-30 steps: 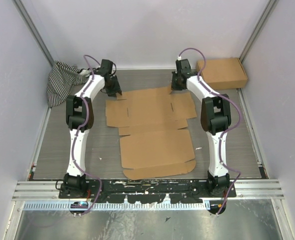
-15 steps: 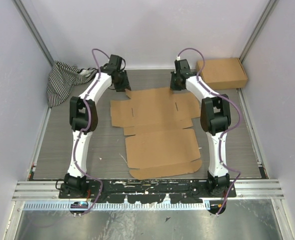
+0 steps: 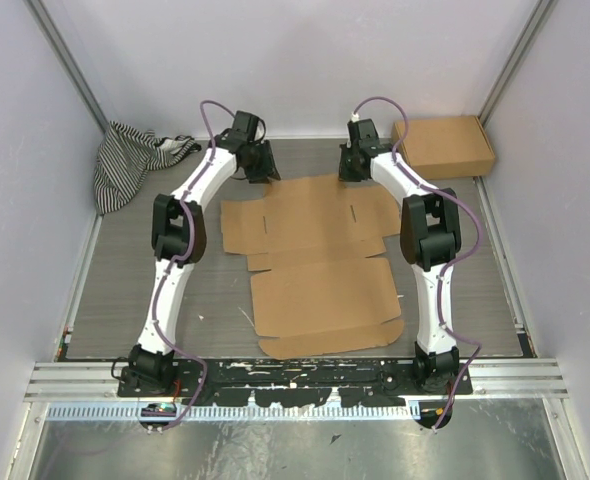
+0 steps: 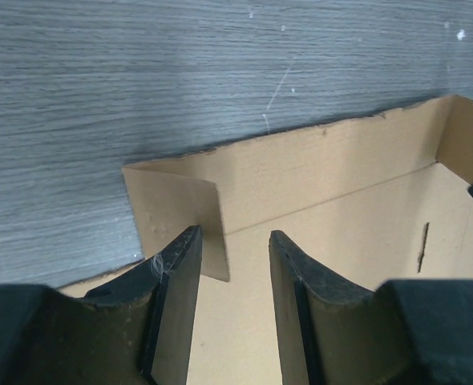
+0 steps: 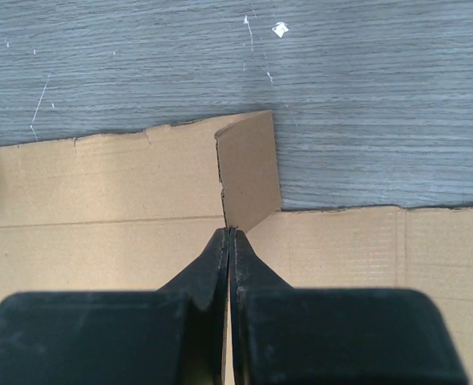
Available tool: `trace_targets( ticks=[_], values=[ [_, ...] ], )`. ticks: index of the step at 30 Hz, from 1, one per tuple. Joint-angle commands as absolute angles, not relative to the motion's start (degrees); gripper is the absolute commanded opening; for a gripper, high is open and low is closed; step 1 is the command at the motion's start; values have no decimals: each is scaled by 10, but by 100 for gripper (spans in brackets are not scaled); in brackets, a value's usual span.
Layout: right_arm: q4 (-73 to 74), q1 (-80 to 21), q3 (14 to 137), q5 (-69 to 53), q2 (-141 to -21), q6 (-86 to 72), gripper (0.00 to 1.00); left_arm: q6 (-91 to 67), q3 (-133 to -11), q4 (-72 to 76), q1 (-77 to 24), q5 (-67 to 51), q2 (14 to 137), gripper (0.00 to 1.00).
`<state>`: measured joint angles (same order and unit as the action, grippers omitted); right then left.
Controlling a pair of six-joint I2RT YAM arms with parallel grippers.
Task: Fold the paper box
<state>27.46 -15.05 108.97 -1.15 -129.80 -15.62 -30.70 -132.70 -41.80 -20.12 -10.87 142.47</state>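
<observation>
- Where the arms are bolted down, the near end of the paper box (image 3: pixel 315 285), a flat brown die-cut corrugated cardboard sheet, is found. It's laid out on the grey wood-grain table (image 3: pixel 125 290) between both arms, widest panel farthest from the bases.
- Further back, at the sheet's far left corner, a small tab (image 4: pixel 176 212) is stood up. The left gripper (image 4: pixel 232 241) is partly open, and the tab's free edge is seen in the gap between its black fingers, unclamped.
- Along the far edge's right part, a second tab (image 5: pixel 248 172) is lifted. The right gripper (image 5: pixel 229 233) is squeezed together, with that tab's bottom corner pinched at its tips.
- Right at the back, a ready-made brown cardboard box (image 3: pixel 443 146) is parked in the right corner, and a black-and-white striped cloth (image 3: pixel 125 160) is bunched up in the left one.
</observation>
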Motion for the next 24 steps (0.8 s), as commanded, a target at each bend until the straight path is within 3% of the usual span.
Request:
trace_targets(
  ticks=[1,8,12,17,24],
  values=[
    [277,-155,1102,-35,-1310,-164,8,-322,-1355,-411,-200,-127,1461,47],
    [281,-154,1130,-57,-1341,-159,39,-329,-1377,-419,-200,-132,1494,47],
    [290,-154,1155,-72,-1366,-156,50,-328,-1396,-429,-199,-132,1506,48],
    [303,-155,1179,-88,-1391,-159,53,-323,-1472,-469,-194,-154,1545,50],
    [286,-154,1146,-97,-1338,-164,53,-326,-1500,-470,-164,-181,1550,52]
  ],
)
